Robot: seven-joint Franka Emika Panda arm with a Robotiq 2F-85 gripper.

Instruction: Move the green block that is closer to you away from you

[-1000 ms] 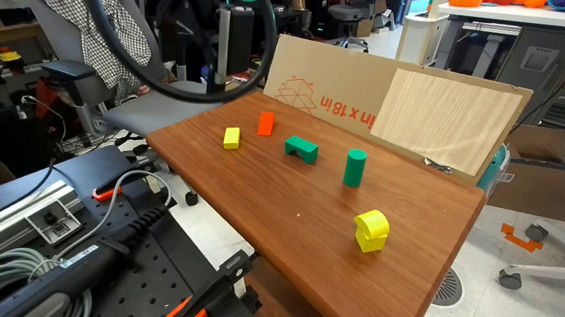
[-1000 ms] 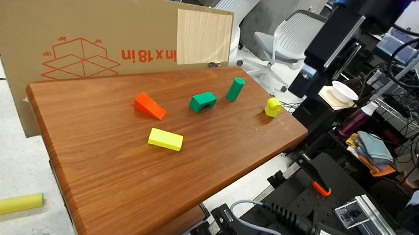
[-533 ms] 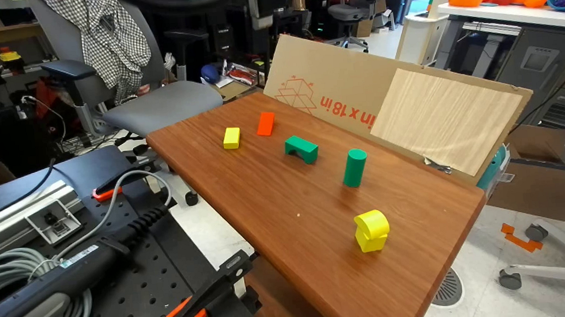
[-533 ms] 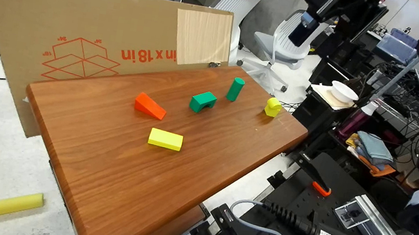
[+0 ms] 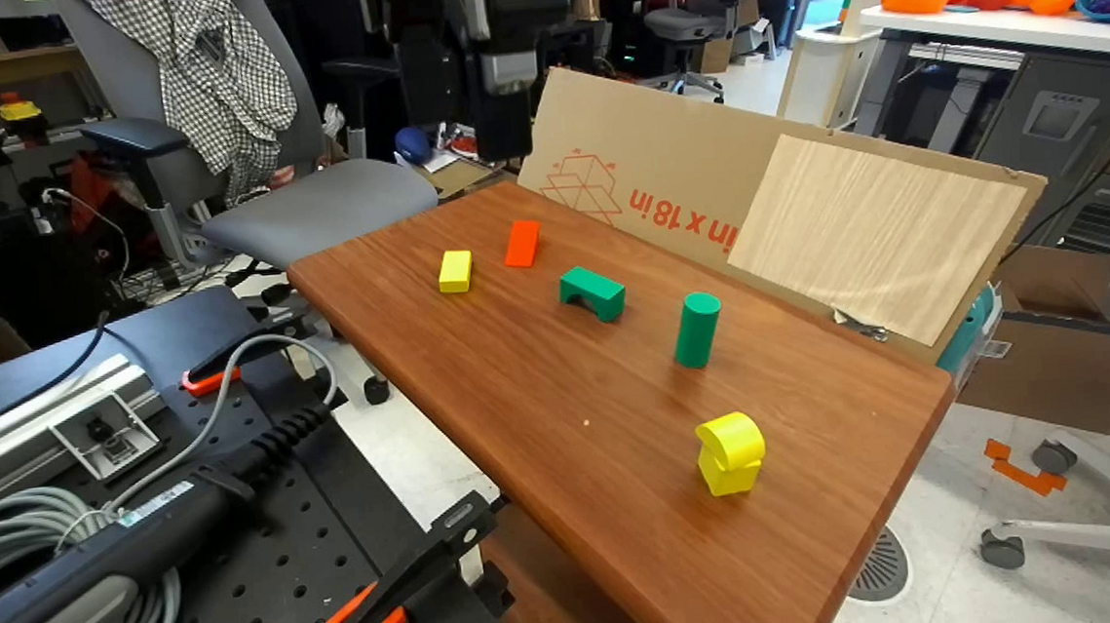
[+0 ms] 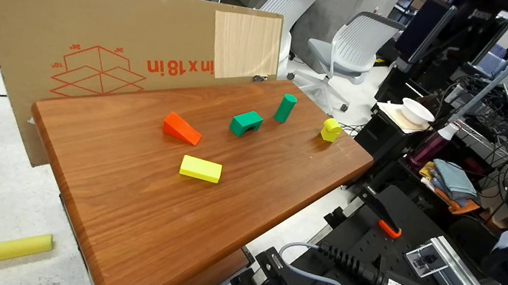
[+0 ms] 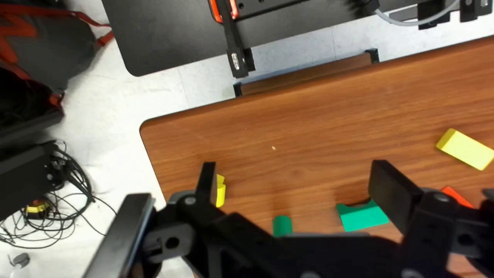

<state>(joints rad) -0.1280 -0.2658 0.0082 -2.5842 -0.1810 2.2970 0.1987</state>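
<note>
The green block (image 5: 593,292) is a low arch shape lying on the brown table in both exterior views (image 6: 246,122). In the wrist view the green block (image 7: 362,217) shows below the right fingertip, which covers its corner. The upright green cylinder (image 5: 697,331) stands beside it, apart from it; it also shows in an exterior view (image 6: 285,108), and its lower part is hidden by the gripper in the wrist view (image 7: 282,226). My gripper (image 7: 296,164) is wide open, with nothing between its fingers, well above the table. It touches no block.
A yellow block (image 6: 200,169) and an orange wedge (image 6: 181,128) lie on the table (image 6: 140,206). Stacked yellow pieces (image 5: 731,454) stand near one end. A cardboard sheet (image 5: 660,138) rises along one long edge. Black clamps (image 5: 417,575) sit on the bench along the opposite side.
The arm has shifted at the top of both exterior views; its cable loop has left the top of an exterior view. The blocks have not moved.
</note>
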